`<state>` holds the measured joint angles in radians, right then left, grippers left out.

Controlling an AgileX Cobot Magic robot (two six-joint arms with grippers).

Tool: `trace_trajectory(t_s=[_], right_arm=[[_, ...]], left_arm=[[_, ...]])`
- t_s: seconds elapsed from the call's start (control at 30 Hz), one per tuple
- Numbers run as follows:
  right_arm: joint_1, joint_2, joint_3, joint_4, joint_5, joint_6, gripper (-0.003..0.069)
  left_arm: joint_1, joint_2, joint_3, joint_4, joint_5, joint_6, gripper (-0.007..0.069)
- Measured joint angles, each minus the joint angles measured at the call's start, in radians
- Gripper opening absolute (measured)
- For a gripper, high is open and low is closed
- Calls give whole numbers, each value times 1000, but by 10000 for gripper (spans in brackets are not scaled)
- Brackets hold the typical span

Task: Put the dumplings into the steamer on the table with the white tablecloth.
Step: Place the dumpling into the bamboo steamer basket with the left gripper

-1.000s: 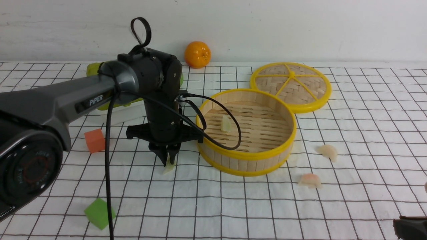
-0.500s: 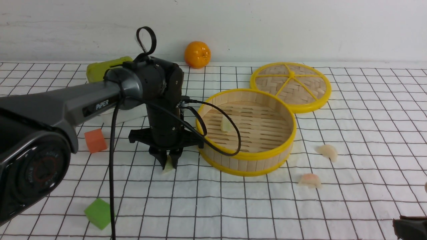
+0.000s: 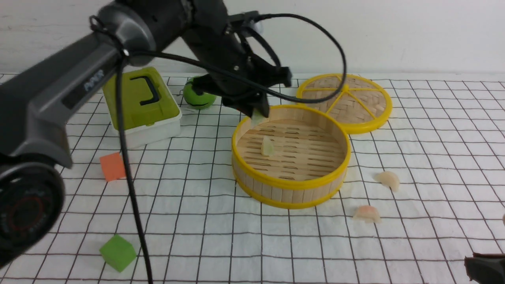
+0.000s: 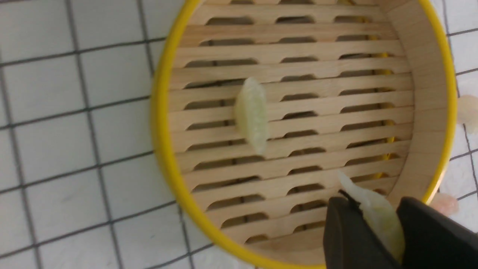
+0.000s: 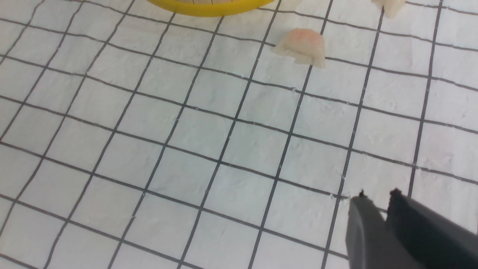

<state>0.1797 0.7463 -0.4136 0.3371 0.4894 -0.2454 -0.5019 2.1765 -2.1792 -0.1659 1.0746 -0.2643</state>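
Green dumpling [image 4: 381,220] clamped in left hand [image 3: 255,114], long axis hanging down, over steamer [image 3: 292,183], just inside its far-left wall. Second green dumpling [image 3: 268,146] lies mid-floor, apart from it. Bare slats toward the near-right side give release room. Near pink dumpling [image 3: 367,213] and far pink dumpling [image 3: 388,179] sit on worktop [image 3: 197,221] right of steamer, closer to right hand [image 5: 377,200], whose fingers are almost together and empty.

Lab test bench: gridded tablecloth [image 3: 434,138], blank white wall [image 3: 394,35], green cube [image 3: 117,252].
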Motion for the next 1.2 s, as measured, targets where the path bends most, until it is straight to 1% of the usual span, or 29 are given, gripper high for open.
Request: trace_trajectory(t_s=[0.07,0.1,0.13,0.17,0.27,0.4,0.5,0.6,0.7,0.77,0.83,0.87,0.9,0.97,1.03,1.1,1.13,1.17,1.2], right_arm=[[0,0,0,0,0,0,90],[0,0,0,0,0,0,91],[0,0,0,0,0,0,92],[0,0,0,0,-1,0,92],[0,0,0,0,-1,0,95],[0,0,0,1,-1,0,101],[0,0,0,1,-1,0,101],[0,0,0,1,-2,0,104],[0,0,0,1,-2,0,104],[0,0,0,1,-2,0,107],[0,0,0,1,-2,0,108],[0,0,0,1,-2,0,109],[0,0,0,1,-2,0,111],[0,0,0,1,-2,0,111],[0,0,0,1,6,0,112],[0,0,0,1,20,0,113],[0,2,-2,3,46,0,115],[0,4,-5,6,61,0,116],[0,11,-19,13,99,0,120]], left_arm=[[-22,30,-4,23,-32,-27,149],[-47,73,-5,71,-76,-70,149],[-59,100,-5,92,-102,-85,149],[-59,100,-5,97,-102,-87,149],[-83,175,-5,166,-202,-111,149],[-85,203,-5,181,-293,-130,149],[-85,214,-5,206,-326,-168,149],[-85,235,-5,250,-335,-221,149],[-85,243,-5,279,-343,-250,156],[-85,243,-5,295,-349,-263,188],[-85,243,-5,299,-350,-267,251],[-85,243,-5,300,-350,-269,266],[-85,242,-5,301,-341,-269,328],[-88,232,-5,299,-314,-270,380],[-95,210,-5,299,-269,-257,402],[-101,180,-5,298,-232,-234,409],[-108,142,-4,297,-202,-197,406],[-109,127,-4,297,-188,-184,405],[-116,67,-4,296,-158,-137,391]])
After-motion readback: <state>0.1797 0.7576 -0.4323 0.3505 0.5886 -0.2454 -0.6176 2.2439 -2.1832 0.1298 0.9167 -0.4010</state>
